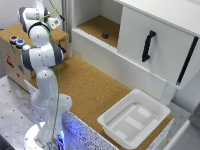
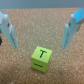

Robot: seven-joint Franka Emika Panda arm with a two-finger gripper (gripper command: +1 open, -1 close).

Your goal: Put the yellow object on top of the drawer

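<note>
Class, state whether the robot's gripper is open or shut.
Open: in the wrist view the gripper has its fingers spread wide above the yellow cube, not touching it.

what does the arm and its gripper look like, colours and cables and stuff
The arm is white with rounded segments and dark grey joint bands, and a thin green cable trails down it. The gripper has two slim light blue-grey fingers.

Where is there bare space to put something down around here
The widest free patch is the cork surface between the robot arm and the white tray. The cork shelf is bare except for one small dark object. In the wrist view, cork lies open around the yellow block; the open gripper flanks it.
</note>
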